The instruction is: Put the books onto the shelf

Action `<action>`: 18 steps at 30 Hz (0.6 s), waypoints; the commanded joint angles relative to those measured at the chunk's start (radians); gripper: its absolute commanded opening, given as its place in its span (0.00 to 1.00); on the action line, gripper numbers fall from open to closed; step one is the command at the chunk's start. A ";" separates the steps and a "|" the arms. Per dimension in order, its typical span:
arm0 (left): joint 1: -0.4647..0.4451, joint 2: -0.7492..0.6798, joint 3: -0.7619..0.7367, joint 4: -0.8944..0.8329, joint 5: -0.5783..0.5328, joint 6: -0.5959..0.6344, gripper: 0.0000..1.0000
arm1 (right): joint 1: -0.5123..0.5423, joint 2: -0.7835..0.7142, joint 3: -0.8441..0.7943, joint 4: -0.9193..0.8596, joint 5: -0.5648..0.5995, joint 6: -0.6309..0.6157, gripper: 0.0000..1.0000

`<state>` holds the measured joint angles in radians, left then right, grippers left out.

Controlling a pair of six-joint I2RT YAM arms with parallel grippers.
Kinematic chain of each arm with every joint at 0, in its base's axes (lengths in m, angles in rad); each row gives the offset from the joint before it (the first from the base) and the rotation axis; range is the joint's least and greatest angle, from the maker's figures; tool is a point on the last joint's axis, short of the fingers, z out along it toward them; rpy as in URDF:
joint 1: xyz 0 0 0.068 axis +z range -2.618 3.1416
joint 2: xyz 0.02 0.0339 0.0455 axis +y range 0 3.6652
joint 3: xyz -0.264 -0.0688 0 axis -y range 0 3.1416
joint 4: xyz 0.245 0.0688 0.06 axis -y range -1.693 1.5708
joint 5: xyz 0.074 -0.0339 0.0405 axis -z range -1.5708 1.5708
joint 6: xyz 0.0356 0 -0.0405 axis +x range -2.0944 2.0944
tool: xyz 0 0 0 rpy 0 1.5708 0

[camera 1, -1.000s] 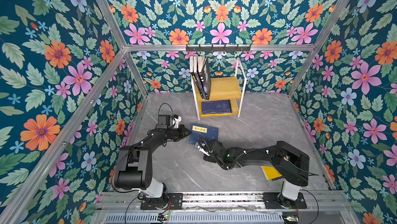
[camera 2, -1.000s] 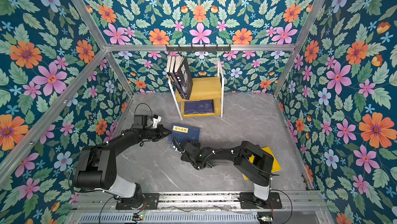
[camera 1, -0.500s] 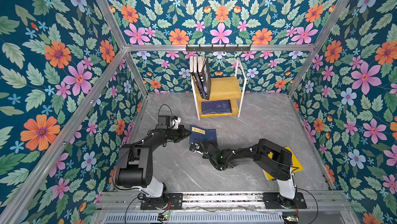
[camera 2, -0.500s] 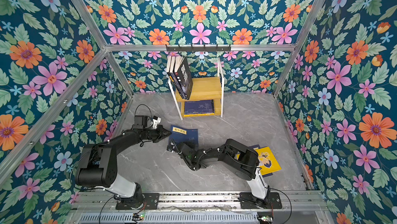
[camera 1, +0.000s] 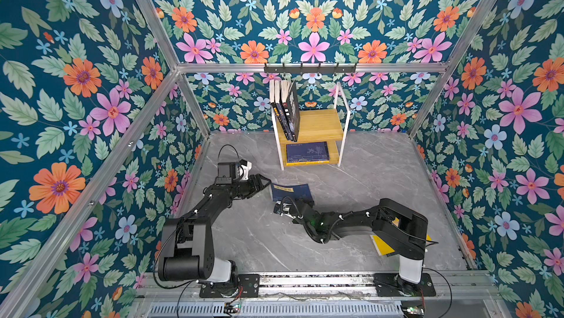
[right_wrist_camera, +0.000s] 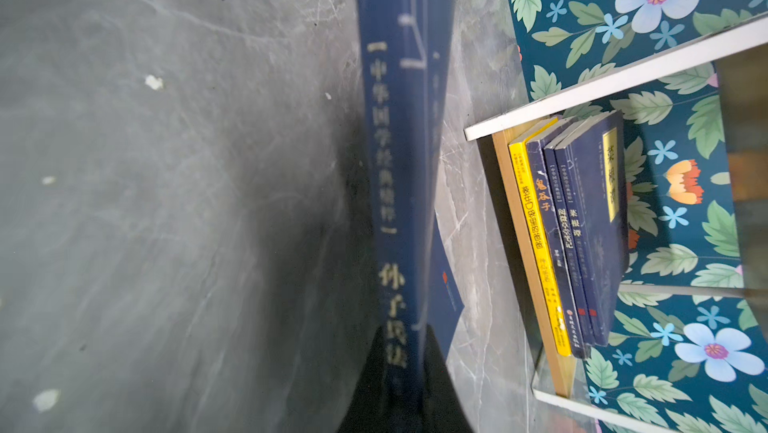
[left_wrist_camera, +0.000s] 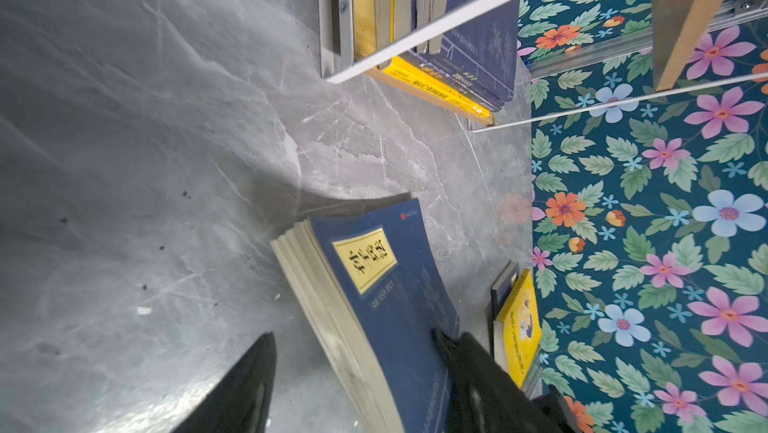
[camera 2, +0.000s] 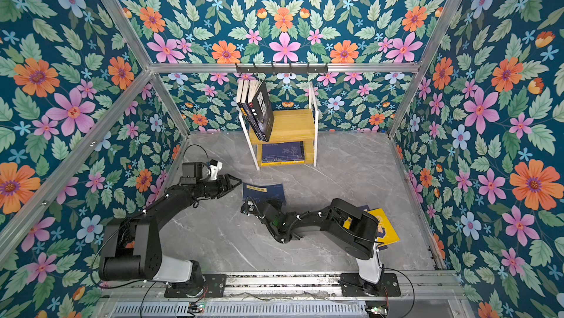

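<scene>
Pick-up step: right gripper (right_wrist_camera: 415, 339) pinches navy book (camera 1: 290, 191) by its spine, seemingly tipped up, at tabletop (camera 1: 372, 179) middle before shelf (camera 1: 317, 121); left gripper (camera 1: 264, 183) spread just beside it; next calls for carrying it onto shelf.

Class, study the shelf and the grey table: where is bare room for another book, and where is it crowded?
Free: the upper board from the standing books to the right post; the table right of the shelf. Crowded: the lower board, filled by a flat stack; around the navy book at mid-table.
</scene>
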<state>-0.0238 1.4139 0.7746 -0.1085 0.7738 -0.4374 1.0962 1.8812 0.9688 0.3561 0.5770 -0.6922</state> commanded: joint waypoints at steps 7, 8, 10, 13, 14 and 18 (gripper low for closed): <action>0.101 -0.106 -0.021 -0.014 -0.068 0.190 0.88 | -0.009 -0.120 -0.026 -0.206 -0.059 0.025 0.00; 0.111 -0.115 -0.021 -0.018 -0.070 0.201 0.89 | -0.011 -0.127 -0.026 -0.219 -0.065 0.024 0.00; 0.137 -0.132 -0.020 -0.026 -0.073 0.231 0.90 | -0.017 -0.143 -0.023 -0.249 -0.079 0.019 0.00; 0.170 -0.156 -0.017 -0.039 -0.079 0.271 0.92 | -0.024 -0.160 0.007 -0.350 -0.107 0.025 0.00; 0.174 -0.165 -0.015 -0.049 -0.084 0.292 0.93 | -0.027 -0.167 0.015 -0.377 -0.115 0.024 0.00; 0.174 -0.198 -0.008 -0.086 -0.100 0.391 1.00 | -0.038 -0.210 0.031 -0.420 -0.135 0.017 0.00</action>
<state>0.1486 1.2304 0.7601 -0.1627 0.6888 -0.1448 1.0630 1.6966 0.9874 -0.0074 0.4709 -0.6792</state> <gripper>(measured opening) 0.997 0.105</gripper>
